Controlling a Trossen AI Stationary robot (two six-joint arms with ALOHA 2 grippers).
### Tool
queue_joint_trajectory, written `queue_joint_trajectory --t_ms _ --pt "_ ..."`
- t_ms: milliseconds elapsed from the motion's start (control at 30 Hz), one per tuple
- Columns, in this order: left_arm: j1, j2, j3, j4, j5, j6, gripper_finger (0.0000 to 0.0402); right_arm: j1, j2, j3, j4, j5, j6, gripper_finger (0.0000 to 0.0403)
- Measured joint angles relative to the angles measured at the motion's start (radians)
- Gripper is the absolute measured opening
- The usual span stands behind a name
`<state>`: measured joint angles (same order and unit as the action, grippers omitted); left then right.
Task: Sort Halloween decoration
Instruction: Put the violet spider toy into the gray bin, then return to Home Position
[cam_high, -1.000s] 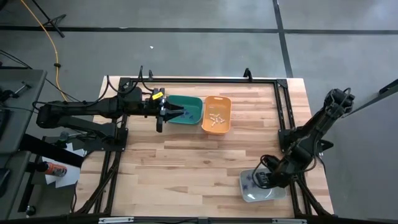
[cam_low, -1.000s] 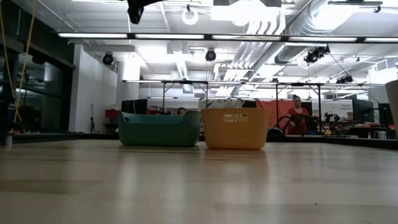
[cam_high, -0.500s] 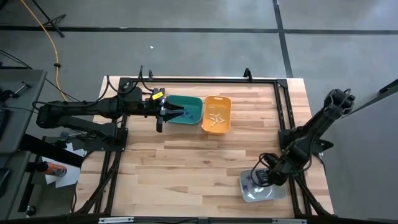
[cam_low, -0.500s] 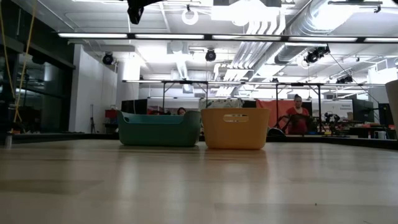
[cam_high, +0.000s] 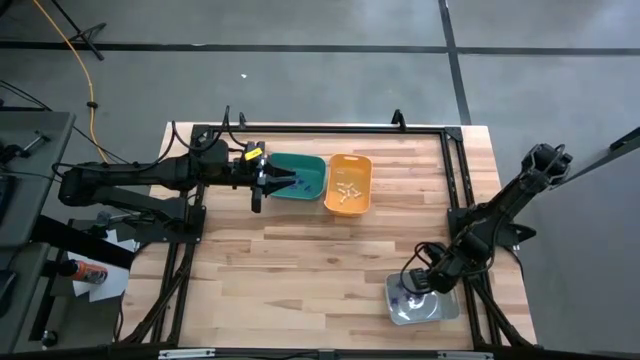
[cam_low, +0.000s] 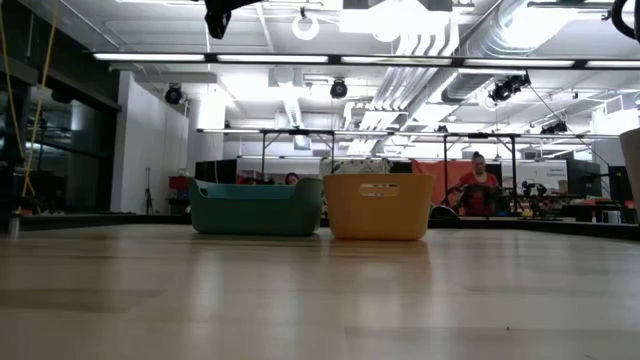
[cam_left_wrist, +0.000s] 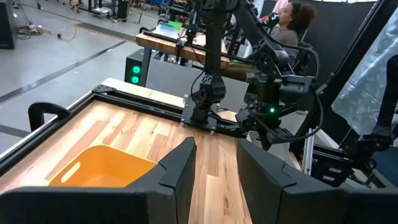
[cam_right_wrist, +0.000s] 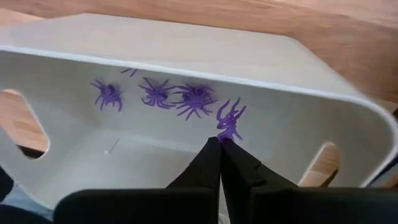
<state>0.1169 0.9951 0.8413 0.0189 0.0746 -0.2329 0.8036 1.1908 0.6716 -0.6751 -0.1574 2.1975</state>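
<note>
1. My right gripper (cam_right_wrist: 219, 142) is over the grey bin (cam_high: 420, 300) at the table's near right corner. Its fingers are pressed together with nothing between them, and a purple spider (cam_right_wrist: 229, 121) lies just beyond the tips.
2. Three more purple spiders (cam_right_wrist: 155, 94) lie in a row on the bin's floor, close to one wall and near each other. A fragment of another purple piece shows just beyond them.
3. My left gripper (cam_high: 283, 181) is stretched across the far side of the table, tips over the green bin (cam_high: 305, 178). Its fingers (cam_left_wrist: 180, 165) stand apart with a clear gap, and I see nothing between them.
4. The orange bin (cam_high: 349, 184) sits touching the green one on its right. Several cream trinkets (cam_high: 346, 192) lie scattered inside it.
5. From table height I see the green and orange bins side by side at the far edge; their contents are hidden behind the walls.
6. A person (cam_low: 478, 188) in red sits in the room behind the table.
</note>
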Motion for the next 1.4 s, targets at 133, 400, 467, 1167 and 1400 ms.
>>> queue_joint_trajectory --t_ms 133,400,467,1167,1400 --pt "0.0 0.0 0.0 0.0 0.0 0.0 0.0108 0.0 0.0 0.0 -0.009 -0.013 0.0 0.0026" --pt "0.0 0.0 0.0 0.0 0.0 0.0 0.0108 0.0 -0.005 0.0 0.038 -0.095 -0.109 0.0124" --pt "0.0 0.0 0.0 0.001 0.0 0.0 0.0108 0.0 -0.028 0.003 0.104 -0.096 -0.139 0.0138" --pt "0.0 0.0 0.0 0.114 0.0 -0.043 0.0108 -0.705 -0.186 0.161 0.561 0.405 -1.661 0.0093" --pt "0.0 0.0 0.001 0.218 0.001 -0.001 0.0095 -0.92 -0.136 0.162 0.906 0.194 -1.962 0.0019"
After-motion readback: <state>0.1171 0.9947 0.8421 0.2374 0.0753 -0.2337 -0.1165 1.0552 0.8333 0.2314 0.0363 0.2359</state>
